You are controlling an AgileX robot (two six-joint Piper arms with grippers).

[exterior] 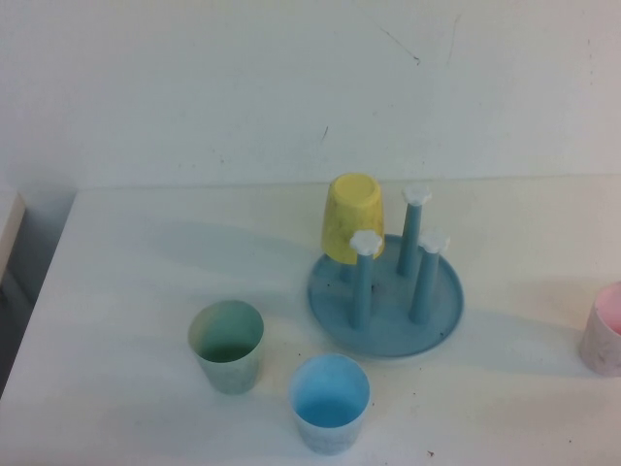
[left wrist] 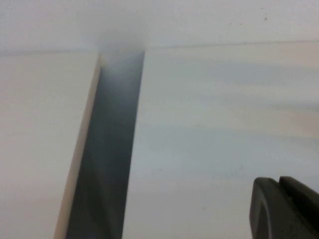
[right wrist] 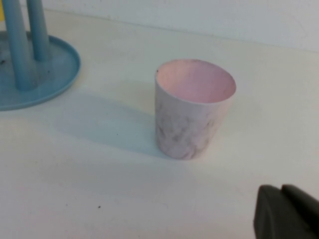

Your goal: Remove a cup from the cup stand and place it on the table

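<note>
The light blue cup (exterior: 330,403) stands upright on the white table (exterior: 126,282), near its front edge and in front of the cup stand (exterior: 388,342). The stand is a round blue dish with blue pegs topped by white knobs. A yellow cup (exterior: 353,217) hangs upside down on its back-left peg. Neither gripper shows in the high view. In the left wrist view my left gripper (left wrist: 279,182) is shut and empty above the table's left edge. My right gripper (right wrist: 281,189) is shut and empty, hanging over the table near the pink cup.
A pale green cup (exterior: 226,346) stands upright left of the light blue cup. A pink marbled cup (right wrist: 193,107) stands upright at the high view's right edge (exterior: 605,330). A dark gap (left wrist: 107,149) separates the table from a second surface on the left.
</note>
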